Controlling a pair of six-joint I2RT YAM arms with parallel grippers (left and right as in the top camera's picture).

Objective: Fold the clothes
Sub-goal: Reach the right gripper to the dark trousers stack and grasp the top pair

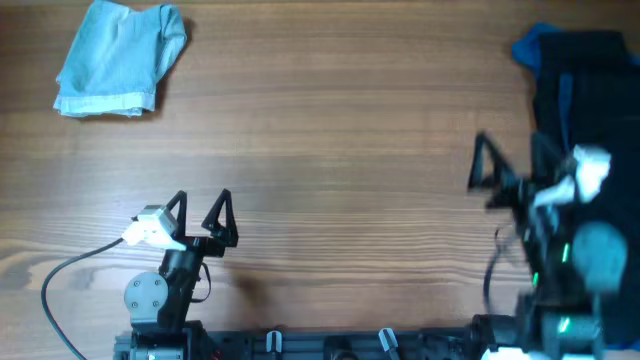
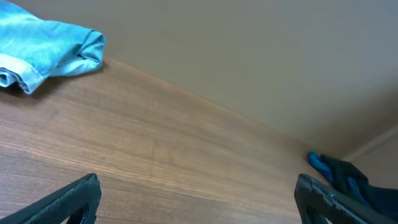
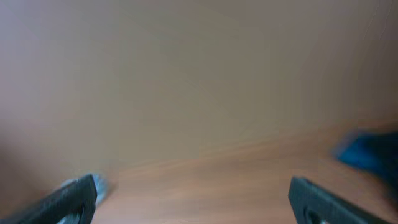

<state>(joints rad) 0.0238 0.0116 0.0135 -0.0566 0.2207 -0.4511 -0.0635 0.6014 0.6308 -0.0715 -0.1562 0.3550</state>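
Note:
A folded light blue garment (image 1: 120, 58) lies at the far left of the wooden table; it also shows at the upper left of the left wrist view (image 2: 43, 46). A pile of dark navy and blue clothes (image 1: 580, 90) lies at the far right edge; it shows at the right of the left wrist view (image 2: 348, 177) and as a blue blur in the right wrist view (image 3: 370, 152). My left gripper (image 1: 203, 215) is open and empty near the front left. My right gripper (image 1: 510, 170) is open and empty, just left of the dark pile; its image is blurred.
A black cable (image 1: 60, 290) loops on the table in front of the left arm's base. A plain wall rises behind the table's far edge (image 2: 249, 124).

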